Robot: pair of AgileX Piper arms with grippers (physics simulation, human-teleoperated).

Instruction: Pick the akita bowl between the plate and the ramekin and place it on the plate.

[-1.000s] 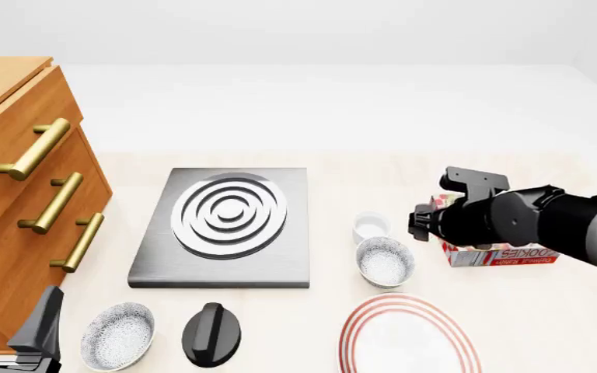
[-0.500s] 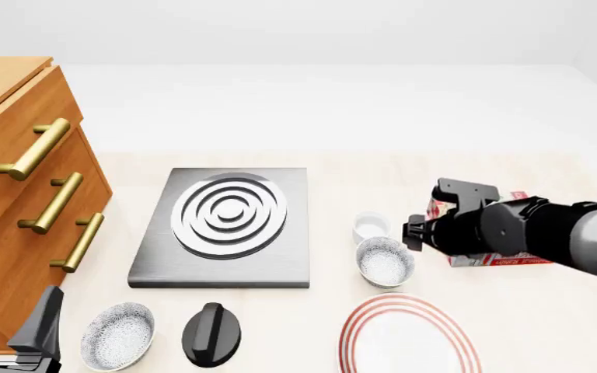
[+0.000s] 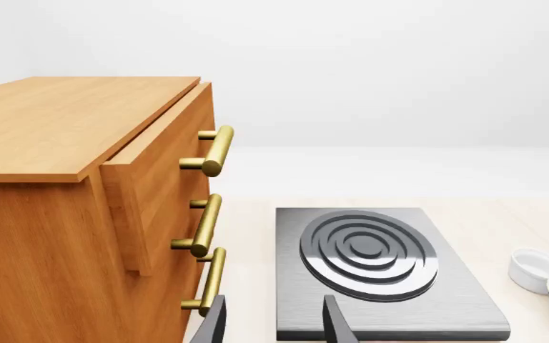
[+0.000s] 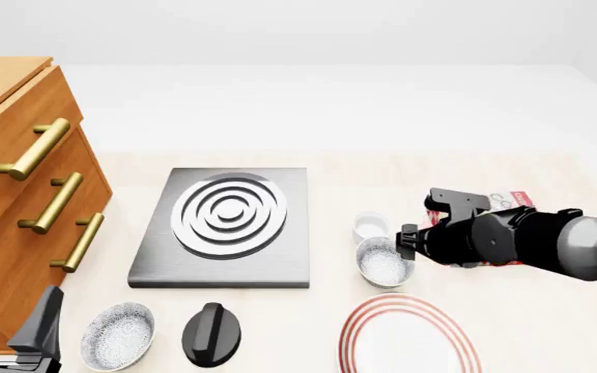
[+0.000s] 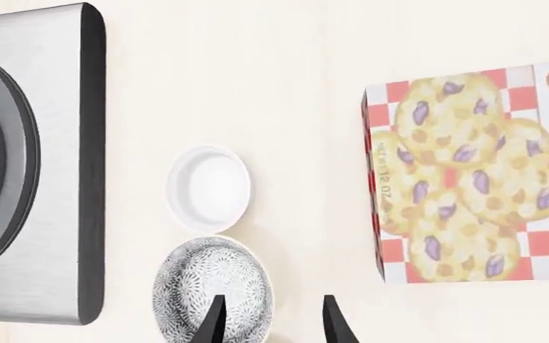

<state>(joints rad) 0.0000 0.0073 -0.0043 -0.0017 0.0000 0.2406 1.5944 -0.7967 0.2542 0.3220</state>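
Note:
The akita bowl [image 4: 385, 262], speckled grey outside and inside, sits between the small white ramekin [image 4: 370, 228] and the red-ringed plate [image 4: 410, 336]. My right gripper [image 4: 407, 242] hangs just above the bowl's right edge, pointing down. In the right wrist view this gripper [image 5: 269, 325] is open: one finger is over the akita bowl [image 5: 212, 286] and the other over bare table beside it. The ramekin [image 5: 209, 189] touches the bowl's far rim. My left gripper [image 4: 13, 326] is open and empty at the front left by the cabinet. It [image 3: 272, 325] looks towards the stove.
A twin speckled bowl [image 4: 118, 336] and a black knob [image 4: 212, 334] lie at the front left. A grey stove plate [image 4: 226, 225] sits mid-table beside a wooden cabinet [image 4: 19, 194] with brass handles. A cookie box [image 5: 465, 207] lies right of the bowl, behind my right arm.
My right arm has moved left and lower, from over the cookie box to above the akita bowl's right edge. The left arm has not moved.

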